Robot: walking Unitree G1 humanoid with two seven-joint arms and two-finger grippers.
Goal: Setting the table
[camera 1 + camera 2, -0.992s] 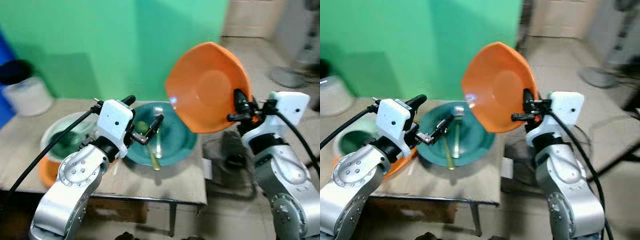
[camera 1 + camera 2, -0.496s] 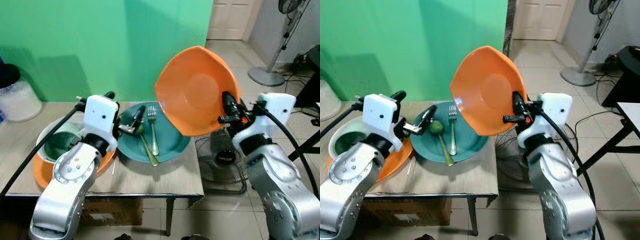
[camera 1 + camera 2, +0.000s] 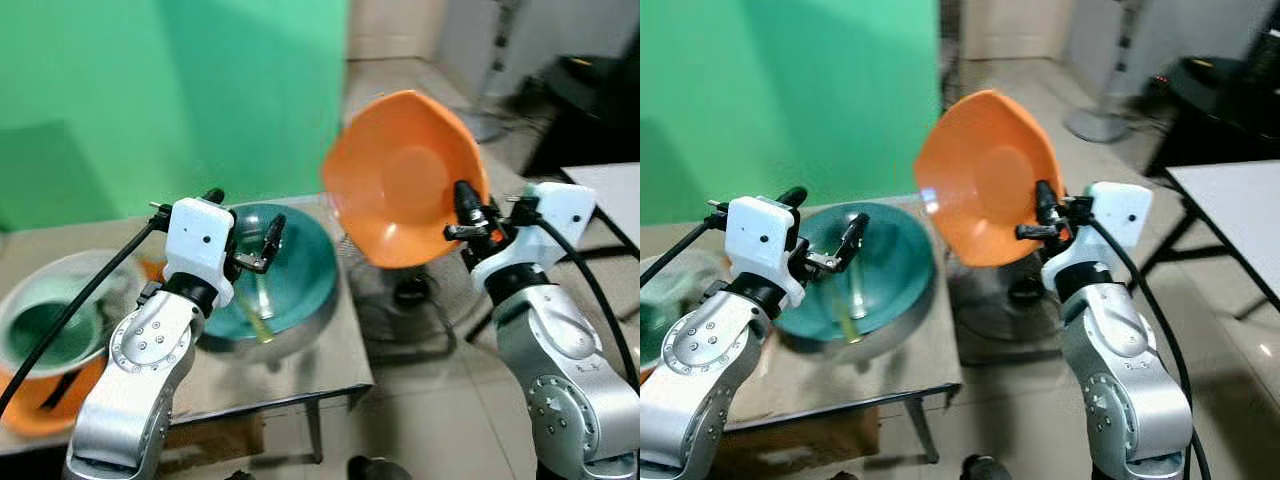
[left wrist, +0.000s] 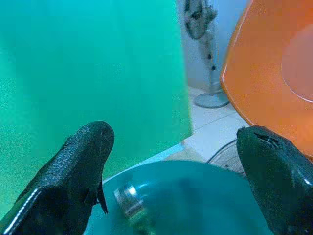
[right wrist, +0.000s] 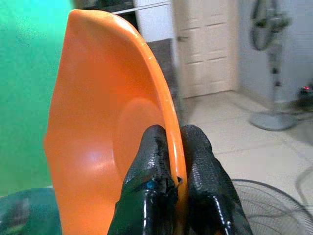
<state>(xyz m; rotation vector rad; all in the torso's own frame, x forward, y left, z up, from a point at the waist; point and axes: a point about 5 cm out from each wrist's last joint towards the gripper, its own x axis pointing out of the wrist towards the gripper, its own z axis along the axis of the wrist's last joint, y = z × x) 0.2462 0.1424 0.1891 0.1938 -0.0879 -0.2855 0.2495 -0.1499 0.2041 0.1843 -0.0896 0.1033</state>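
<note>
This is a room in a home, plainly furnished and lived in. The floor (image 3: 1240, 350) is pale tile, and a white panelled door (image 5: 208, 46) stands at the far end, beside a pedestal fan (image 5: 271, 63). 1 wall (image 3: 150, 90) is painted bright green. A small wooden table (image 3: 290, 375) on thin metal legs carries household dishes: a teal plate (image 3: 295, 275) with cutlery on it, and further along a white bowl (image 3: 50, 310). A second fan (image 3: 1005, 300), low and round, sits on the tiles beside the table. A dark table with a white top (image 3: 1230, 200) stands further off.
</note>
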